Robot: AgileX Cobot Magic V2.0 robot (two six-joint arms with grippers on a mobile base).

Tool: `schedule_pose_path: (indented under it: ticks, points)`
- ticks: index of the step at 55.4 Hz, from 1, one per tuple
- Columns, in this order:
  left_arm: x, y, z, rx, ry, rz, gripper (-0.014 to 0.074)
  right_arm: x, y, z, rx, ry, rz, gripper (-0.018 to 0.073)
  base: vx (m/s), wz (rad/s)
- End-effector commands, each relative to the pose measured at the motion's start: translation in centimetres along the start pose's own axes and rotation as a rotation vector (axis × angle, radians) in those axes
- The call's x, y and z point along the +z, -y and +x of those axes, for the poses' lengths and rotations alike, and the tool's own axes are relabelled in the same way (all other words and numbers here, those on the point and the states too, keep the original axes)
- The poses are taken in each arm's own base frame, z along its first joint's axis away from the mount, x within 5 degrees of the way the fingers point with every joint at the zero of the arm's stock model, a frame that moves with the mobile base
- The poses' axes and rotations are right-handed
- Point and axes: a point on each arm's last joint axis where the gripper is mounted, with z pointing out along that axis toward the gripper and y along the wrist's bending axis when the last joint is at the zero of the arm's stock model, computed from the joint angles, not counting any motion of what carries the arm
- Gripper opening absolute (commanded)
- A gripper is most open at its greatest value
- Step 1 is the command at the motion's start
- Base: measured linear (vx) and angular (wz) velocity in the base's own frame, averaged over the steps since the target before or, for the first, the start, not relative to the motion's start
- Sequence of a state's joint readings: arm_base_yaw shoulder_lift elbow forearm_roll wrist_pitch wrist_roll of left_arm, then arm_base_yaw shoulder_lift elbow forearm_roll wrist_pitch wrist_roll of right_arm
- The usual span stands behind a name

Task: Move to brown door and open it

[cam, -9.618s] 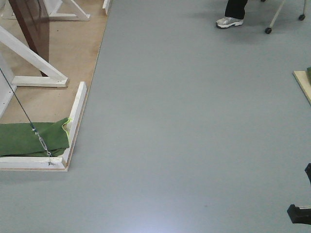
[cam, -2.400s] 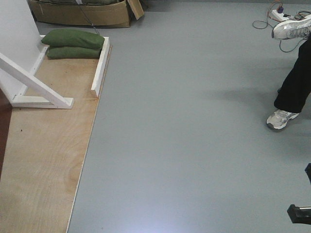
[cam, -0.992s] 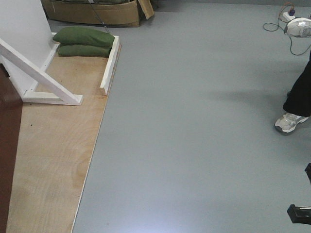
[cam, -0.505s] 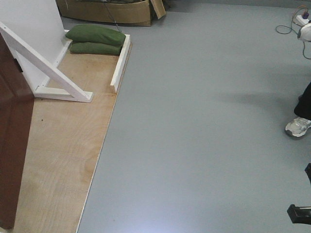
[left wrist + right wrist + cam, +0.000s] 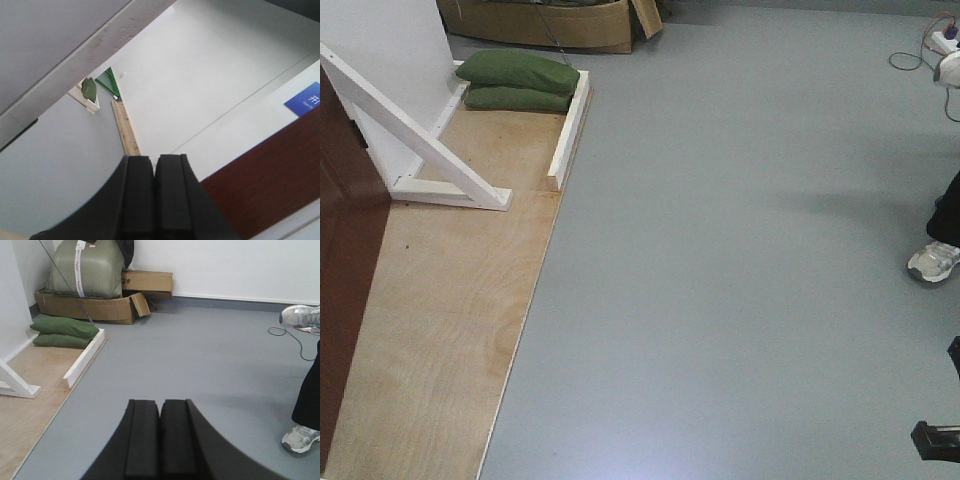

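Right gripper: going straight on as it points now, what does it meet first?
Nothing near: the right gripper, shut, points over bare grey floor. Far ahead, the cardboard box against the white wall looks first in line, though depth is unclear. Green sandbags sit off left.

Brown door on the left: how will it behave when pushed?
The brown door looks like solid wood, so it is probably stiff and heavy, swinging slowly rather than flexing. Its surface looks glossy, so the shut left pincer may slip along it.
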State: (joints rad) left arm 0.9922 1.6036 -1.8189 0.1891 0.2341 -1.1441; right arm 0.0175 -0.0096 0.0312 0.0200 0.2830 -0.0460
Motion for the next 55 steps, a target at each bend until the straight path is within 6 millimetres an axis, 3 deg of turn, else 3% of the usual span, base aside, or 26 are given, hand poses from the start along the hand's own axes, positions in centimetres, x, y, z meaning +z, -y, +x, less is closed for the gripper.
schedule_pose_path:
  ticks: [1, 20, 29, 35, 46, 55]
  points:
    - [-1.6, 2.4, -2.2, 0.022, 0.094, 0.135, -0.0003, -0.1, 0.1, -0.7, -0.012, 0.092, 0.008, 0.0, 0.0, 0.0]
    - [2.3, 0.1, -3.2, -0.079, 0.152, 0.163, -0.0003, -0.1, 0.1, -0.7, -0.012, 0.092, 0.008, 0.0, 0.0, 0.0]
    - [4.0, 0.0, -3.2, -0.15, 0.153, 0.181, -0.0003, -0.1, 0.1, -0.7, -0.012, 0.092, 0.008, 0.0, 0.0, 0.0]
    - [4.1, 0.4, -3.0, -0.218, 0.128, 0.173, -0.0003, -0.1, 0.1, -0.7, -0.012, 0.092, 0.008, 0.0, 0.0, 0.0]
    - [4.2, 0.5, -0.7, -0.165, 0.028, 0.061, -0.0003, -0.1, 0.1, -0.7, -0.012, 0.092, 0.008, 0.0, 0.0, 0.0]
    - [3.6, 2.1, 1.4, -0.103, -0.055, 0.07, -0.0003, -0.1, 0.1, -0.7, -0.012, 0.092, 0.008, 0.0, 0.0, 0.0]
